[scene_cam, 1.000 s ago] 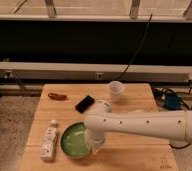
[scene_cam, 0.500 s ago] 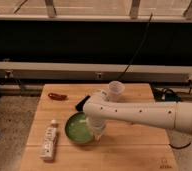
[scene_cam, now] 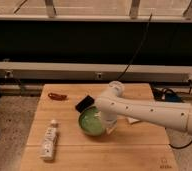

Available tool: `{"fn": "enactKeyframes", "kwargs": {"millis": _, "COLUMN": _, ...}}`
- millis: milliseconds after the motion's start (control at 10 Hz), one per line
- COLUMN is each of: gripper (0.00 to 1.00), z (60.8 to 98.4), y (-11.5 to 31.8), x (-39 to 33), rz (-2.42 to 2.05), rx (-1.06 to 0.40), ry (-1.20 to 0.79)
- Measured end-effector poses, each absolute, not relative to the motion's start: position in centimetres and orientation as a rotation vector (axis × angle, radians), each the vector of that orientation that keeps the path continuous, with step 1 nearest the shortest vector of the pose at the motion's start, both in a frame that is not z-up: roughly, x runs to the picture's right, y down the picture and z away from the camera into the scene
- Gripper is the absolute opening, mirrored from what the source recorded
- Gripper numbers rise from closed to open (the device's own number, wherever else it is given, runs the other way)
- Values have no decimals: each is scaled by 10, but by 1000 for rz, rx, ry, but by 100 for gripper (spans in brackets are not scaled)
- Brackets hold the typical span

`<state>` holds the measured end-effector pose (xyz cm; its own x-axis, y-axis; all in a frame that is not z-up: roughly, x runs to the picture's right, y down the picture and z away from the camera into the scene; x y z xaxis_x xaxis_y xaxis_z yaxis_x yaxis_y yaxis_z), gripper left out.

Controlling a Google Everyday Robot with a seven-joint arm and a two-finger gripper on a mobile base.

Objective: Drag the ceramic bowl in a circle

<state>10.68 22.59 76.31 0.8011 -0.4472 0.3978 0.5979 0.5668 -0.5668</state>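
Observation:
The ceramic bowl (scene_cam: 90, 121) is round, green and shallow, and sits near the middle of the wooden table (scene_cam: 139, 145). My gripper (scene_cam: 109, 123) hangs from the white arm (scene_cam: 154, 113) that reaches in from the right. It is down at the bowl's right rim and covers that edge. The black phone (scene_cam: 84, 104) lies just behind the bowl, close to its far rim.
A small translucent whitish cup (scene_cam: 116, 87) stands at the back, partly behind the arm. A red object (scene_cam: 57, 96) lies at the back left. A white bottle (scene_cam: 49, 140) lies on its side at the front left. Cables hang behind the table.
The bowl and my gripper have moved together away from the front left, toward the back and right, ending close to the phone. The arm has swung farther back across the table.

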Motion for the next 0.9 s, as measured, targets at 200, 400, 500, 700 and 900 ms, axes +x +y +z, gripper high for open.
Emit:
{"fn": "enactKeyframes", "kwargs": {"millis": 200, "gripper": 1, "z": 755, "y": 233, "x": 120, "rz": -587, "rx": -754, "ry": -205}}
{"fn": "enactKeyframes", "kwargs": {"millis": 400, "gripper": 1, "z": 739, "y": 253, "x": 127, "rz": -562, "rx": -772, "ry": -207}}
{"fn": "enactKeyframes", "kwargs": {"millis": 500, "gripper": 1, "z": 731, "y": 264, "x": 126, "rz": -551, "rx": -778, "ry": -218}}
{"fn": "enactKeyframes", "kwargs": {"millis": 700, "gripper": 1, "z": 711, "y": 293, "x": 129, "rz": -524, "rx": -805, "ry": -240}}
{"fn": "enactKeyframes", "kwargs": {"millis": 900, "gripper": 1, "z": 696, "y": 315, "x": 132, "rz": -506, "rx": -835, "ry": -258}}
